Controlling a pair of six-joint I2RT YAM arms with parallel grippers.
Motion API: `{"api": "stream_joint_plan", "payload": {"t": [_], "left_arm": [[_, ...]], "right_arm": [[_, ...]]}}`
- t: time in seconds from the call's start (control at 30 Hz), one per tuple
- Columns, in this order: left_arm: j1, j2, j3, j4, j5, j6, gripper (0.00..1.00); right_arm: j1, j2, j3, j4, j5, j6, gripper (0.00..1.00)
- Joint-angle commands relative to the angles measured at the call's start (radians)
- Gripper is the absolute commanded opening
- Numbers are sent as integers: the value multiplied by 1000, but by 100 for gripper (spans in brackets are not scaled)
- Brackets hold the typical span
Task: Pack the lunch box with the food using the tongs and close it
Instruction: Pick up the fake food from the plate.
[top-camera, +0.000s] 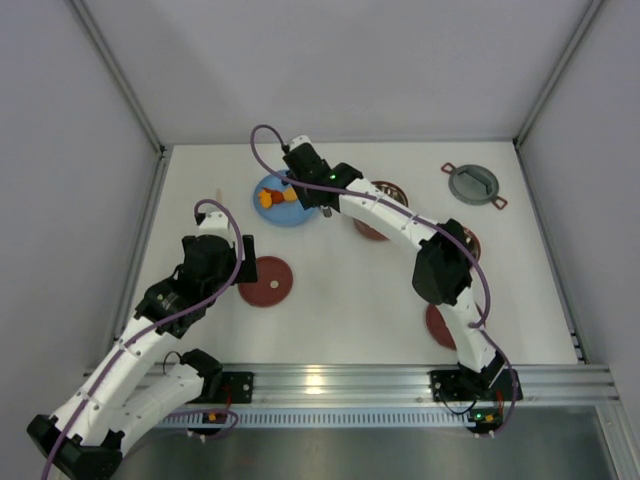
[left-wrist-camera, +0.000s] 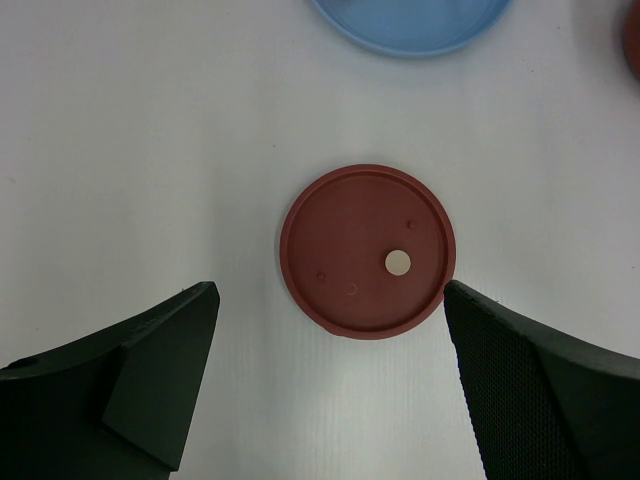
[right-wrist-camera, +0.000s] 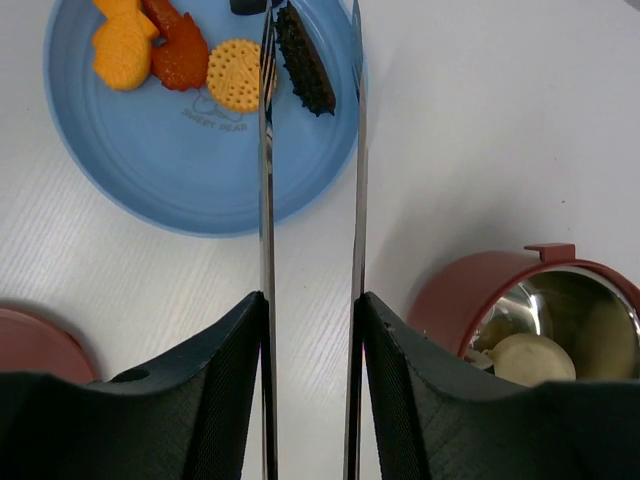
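White table (top-camera: 350, 295), pale grey walls (top-camera: 350, 60)

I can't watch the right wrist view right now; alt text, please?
The right gripper holds the tongs, their tips straddling a dark brown piece on the blue plate. A dark-red bowl holding cream food sits lower right.

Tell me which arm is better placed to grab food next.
Right. Right tool holds the tongs, tips astride the dark piece on the blue plate. Left tool hangs open over a red lid.
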Motion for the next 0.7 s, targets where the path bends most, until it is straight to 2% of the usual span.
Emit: {"api": "stream_joint_plan", "payload": {"t": [0.0, 0.67], "left_arm": [[-5, 2, 10, 12, -8, 7, 99], [-5, 4, 10, 12, -8, 7, 99]], "right_arm": [[-2, 16, 58, 13, 13, -31, 43], [-57, 93, 67, 4, -85, -13, 43]]}}
